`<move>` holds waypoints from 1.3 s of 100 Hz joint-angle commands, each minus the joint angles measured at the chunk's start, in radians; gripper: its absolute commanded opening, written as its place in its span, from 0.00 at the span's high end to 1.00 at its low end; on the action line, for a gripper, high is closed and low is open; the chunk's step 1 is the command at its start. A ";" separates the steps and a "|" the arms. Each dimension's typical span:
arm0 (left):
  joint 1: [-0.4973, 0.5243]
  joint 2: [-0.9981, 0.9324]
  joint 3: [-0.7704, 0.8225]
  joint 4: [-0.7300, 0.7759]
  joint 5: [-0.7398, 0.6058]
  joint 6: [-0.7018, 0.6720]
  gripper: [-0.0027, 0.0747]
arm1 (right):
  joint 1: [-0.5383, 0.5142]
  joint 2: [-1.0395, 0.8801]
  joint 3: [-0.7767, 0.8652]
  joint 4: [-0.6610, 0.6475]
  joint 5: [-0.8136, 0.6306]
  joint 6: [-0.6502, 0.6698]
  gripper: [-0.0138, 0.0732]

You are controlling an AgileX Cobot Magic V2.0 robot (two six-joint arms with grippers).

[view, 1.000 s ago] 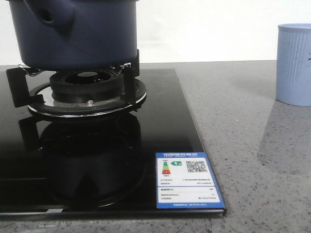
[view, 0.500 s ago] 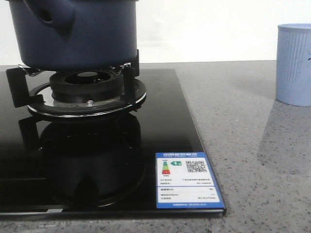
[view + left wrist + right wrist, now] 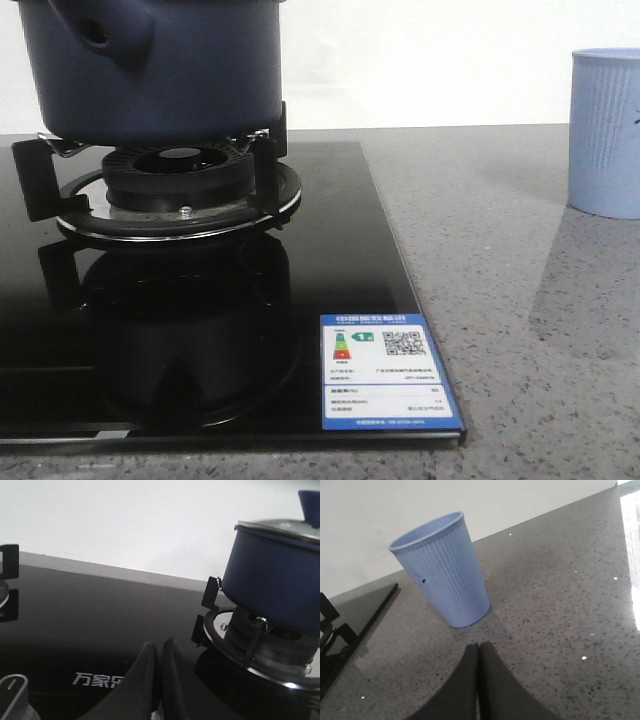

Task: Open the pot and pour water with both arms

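The dark navy-blue pot (image 3: 150, 70) sits on the burner stand (image 3: 180, 190) of the black glass stove at the back left, its stubby holed knob (image 3: 100, 35) facing front. In the left wrist view the pot (image 3: 272, 580) carries a glass lid with a blue knob (image 3: 310, 502). My left gripper (image 3: 157, 647) is shut and empty over the stove glass, well apart from the pot. My right gripper (image 3: 478, 647) is shut and empty above the grey counter, close in front of the pale blue ribbed cup (image 3: 442, 570). Neither gripper shows in the front view.
The pale blue cup (image 3: 605, 130) stands on the grey speckled counter (image 3: 520, 300) at the right. The black stove glass (image 3: 330, 270) has an energy label (image 3: 385, 372) at its front right corner. A stove knob (image 3: 15, 690) and another burner stand (image 3: 7, 562) show beside my left gripper.
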 commanded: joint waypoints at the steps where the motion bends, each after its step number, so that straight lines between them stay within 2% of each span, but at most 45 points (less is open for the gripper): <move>1: -0.008 -0.027 0.015 -0.067 -0.097 -0.012 0.99 | -0.008 -0.023 0.016 0.056 -0.102 -0.001 0.91; 21: -0.008 -0.027 0.013 -0.183 -0.161 -0.012 0.99 | -0.008 -0.023 0.011 0.125 -0.111 -0.001 0.91; 39: -0.008 -0.027 -0.026 -0.230 -0.210 -0.012 0.99 | -0.008 -0.021 -0.053 0.119 -0.070 -0.001 0.91; 53: -0.008 -0.002 -0.124 -0.197 -0.160 -0.012 0.99 | -0.008 0.027 -0.143 0.063 0.019 -0.021 0.91; 63: -0.008 0.057 -0.234 -0.103 -0.089 -0.012 0.99 | -0.008 0.104 -0.223 0.013 0.074 -0.038 0.91; 84: -0.008 0.260 -0.479 -0.036 0.122 0.011 0.99 | 0.004 0.335 -0.452 0.013 0.266 -0.242 0.91; 93: -0.008 0.336 -0.548 -0.040 0.181 0.057 0.99 | 0.044 0.408 -0.523 0.015 0.269 -0.257 0.91; 111: -0.014 0.417 -0.632 -0.051 0.215 0.130 0.99 | 0.138 0.496 -0.599 0.015 0.269 -0.339 0.91; 130: -0.104 0.481 -0.662 -0.111 0.215 0.182 0.99 | 0.187 0.527 -0.613 0.015 0.259 -0.353 0.91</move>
